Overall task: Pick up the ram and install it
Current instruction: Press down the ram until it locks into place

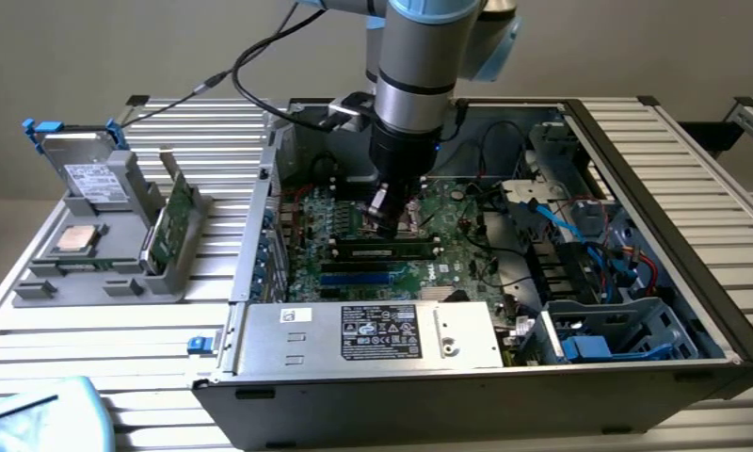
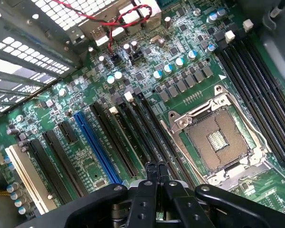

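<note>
1. On the exterior view's left, we see a grey plastic parts holder (image 1: 101,264) keeping spare components upright for access.
2. In the middle, we see the slim dark-green ram (image 1: 383,251) seated across the green motherboard (image 1: 351,273).
3. Above it hovers the black gripper (image 1: 379,218), fingers pressed together, empty.

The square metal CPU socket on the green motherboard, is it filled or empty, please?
Empty: the square metal CPU socket shows its bare contact grid, with no chip seated.

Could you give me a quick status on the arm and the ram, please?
Gripper over motherboard, jaws shut, nothing seen between them. Ram lies along a motherboard slot, just below gripper. Nothing seen in the way.
</note>
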You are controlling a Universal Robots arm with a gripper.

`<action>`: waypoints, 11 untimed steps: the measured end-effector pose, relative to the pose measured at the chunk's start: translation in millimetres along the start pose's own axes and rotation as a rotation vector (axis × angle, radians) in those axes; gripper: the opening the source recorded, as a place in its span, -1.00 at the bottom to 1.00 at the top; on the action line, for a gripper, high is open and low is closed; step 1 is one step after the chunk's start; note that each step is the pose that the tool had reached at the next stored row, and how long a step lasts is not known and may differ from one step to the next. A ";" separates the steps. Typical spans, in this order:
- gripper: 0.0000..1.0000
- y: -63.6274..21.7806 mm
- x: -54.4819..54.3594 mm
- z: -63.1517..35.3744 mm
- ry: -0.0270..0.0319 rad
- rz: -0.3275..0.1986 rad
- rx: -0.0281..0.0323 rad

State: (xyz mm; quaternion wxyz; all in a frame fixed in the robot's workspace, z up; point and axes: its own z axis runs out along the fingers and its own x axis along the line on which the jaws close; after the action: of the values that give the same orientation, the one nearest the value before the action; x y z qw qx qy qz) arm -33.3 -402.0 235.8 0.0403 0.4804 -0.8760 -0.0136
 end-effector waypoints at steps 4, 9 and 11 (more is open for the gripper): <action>-0.79 0.0 0.0 0.0 -0.0050 0.080 -0.0046; -0.79 0.0 0.0 0.0 -0.0101 0.161 -0.0093; -0.79 0.0 0.0 0.0 -0.0118 0.188 -0.0108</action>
State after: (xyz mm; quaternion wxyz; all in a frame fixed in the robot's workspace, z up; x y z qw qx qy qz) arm -33.3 -402.0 235.8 0.0389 0.3958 -0.9174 -0.0174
